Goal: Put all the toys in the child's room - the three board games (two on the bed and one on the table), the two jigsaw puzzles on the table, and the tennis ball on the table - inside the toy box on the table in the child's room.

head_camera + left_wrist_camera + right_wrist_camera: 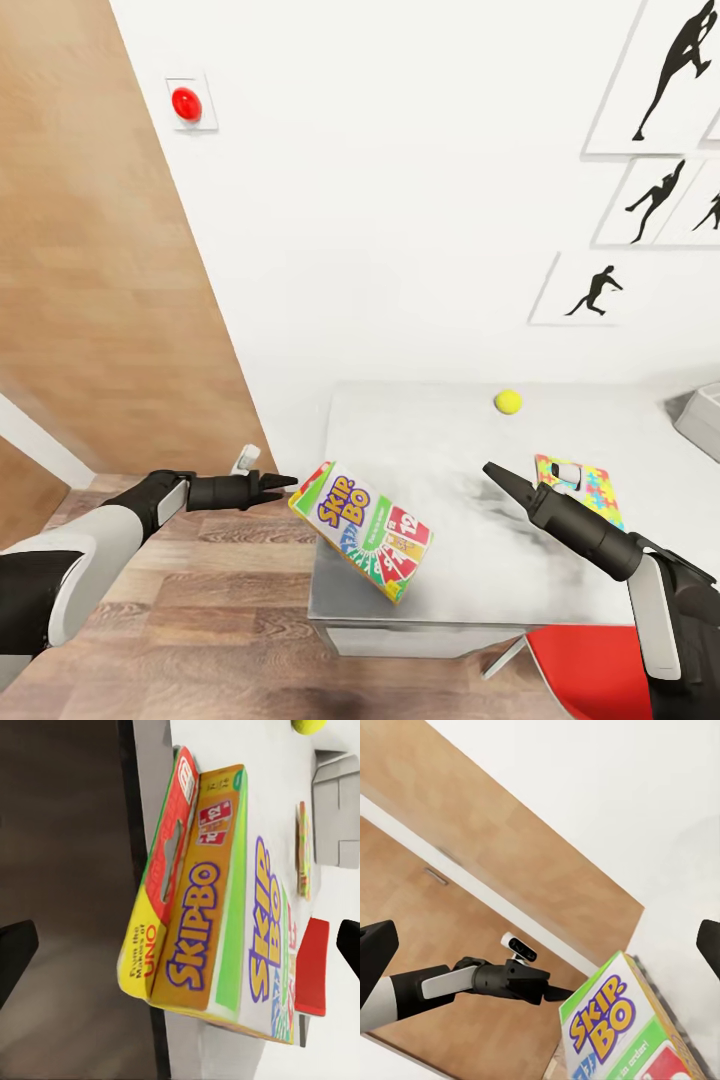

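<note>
A child's room at home: toys on a desk [470, 560]; sports silhouettes [680, 70] on the wall; wooden floor [200, 640].

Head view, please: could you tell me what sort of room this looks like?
Probably a child's room or playroom: a Skip-Bo game box, a tennis ball and a colourful jigsaw puzzle lie on a pale table, with sports silhouette pictures on the white wall.
</note>
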Tool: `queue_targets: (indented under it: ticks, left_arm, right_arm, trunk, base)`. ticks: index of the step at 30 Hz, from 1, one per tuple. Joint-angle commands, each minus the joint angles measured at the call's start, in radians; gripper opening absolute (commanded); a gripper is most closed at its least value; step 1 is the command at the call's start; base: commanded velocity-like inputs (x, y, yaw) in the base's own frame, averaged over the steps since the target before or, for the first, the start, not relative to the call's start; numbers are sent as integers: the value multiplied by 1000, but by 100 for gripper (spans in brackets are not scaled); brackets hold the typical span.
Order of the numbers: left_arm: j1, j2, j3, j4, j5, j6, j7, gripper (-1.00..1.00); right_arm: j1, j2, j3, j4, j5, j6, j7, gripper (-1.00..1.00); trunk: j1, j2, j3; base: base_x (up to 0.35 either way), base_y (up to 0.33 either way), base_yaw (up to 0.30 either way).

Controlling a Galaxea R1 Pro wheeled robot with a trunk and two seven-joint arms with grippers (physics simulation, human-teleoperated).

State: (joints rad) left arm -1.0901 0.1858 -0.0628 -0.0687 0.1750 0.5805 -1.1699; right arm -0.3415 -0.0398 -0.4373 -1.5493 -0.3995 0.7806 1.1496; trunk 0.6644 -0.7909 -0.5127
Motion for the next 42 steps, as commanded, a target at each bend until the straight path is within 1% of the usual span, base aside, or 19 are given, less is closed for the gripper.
queue_targets:
  ticks: [1,4,16,27,35,42]
  left_arm:
    - [-1,0,-6,0,8,10,-2,100]
    - [-1,-1,-6,0,8,11,-1,100]
    - [-1,-3,-8,0,8,42,3,100]
    - [-1,-3,-8,0,9,45,4,100]
    - [-1,-3,-8,0,9,45,4,100]
    - [-1,-3,-8,0,9,45,4,100]
  right_arm:
    - [-1,0,-1,0,-4,6,1,100]
    - [-1,0,-1,0,-4,7,1,100]
    - [-1,0,-1,0,-4,6,1,100]
    - [-1,0,-1,0,-4,6,1,100]
    - [-1,0,-1,0,-3,6,1,100]
    - [-1,0,0,0,-3,6,1,100]
  trunk:
    - [4,-8,-4]
    - [16,-29,-14]
    - [16,-29,-14]
    - [16,-29,-14]
    - [16,-29,-14]
    - [16,-29,-14]
  base:
    - [0,0,0]
    - [0,0,0]
    - [0,0,0]
    - [-89,-53,0]
    - [-13,-15,0]
    - [-1,-109,0]
